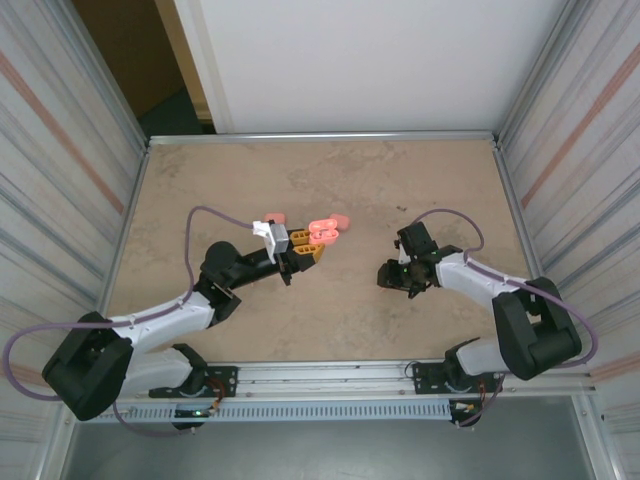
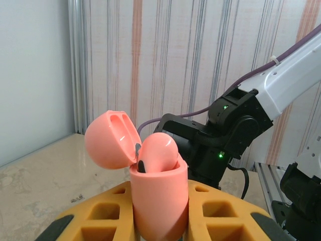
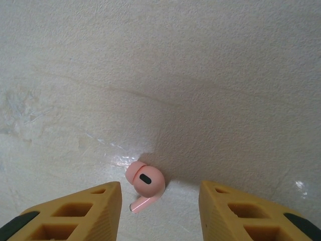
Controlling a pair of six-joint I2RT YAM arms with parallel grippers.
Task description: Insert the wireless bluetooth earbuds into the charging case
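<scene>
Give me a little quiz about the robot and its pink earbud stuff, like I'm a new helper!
1. True or false: the charging case in the left pincer has its lid shut.
2. Pick one: the earbud on the table lies A) between the fingers of the right pincer, B) inside a case, C) on top of a finger.
3. Fill in: the case and the earbud are both ___ in colour.

Key: 1 false, the lid stands open; 2 A; 3 pink.

Pink earbud (image 3: 145, 182) lying flat; pink charging case (image 2: 159, 201) upright, lid open.
</scene>
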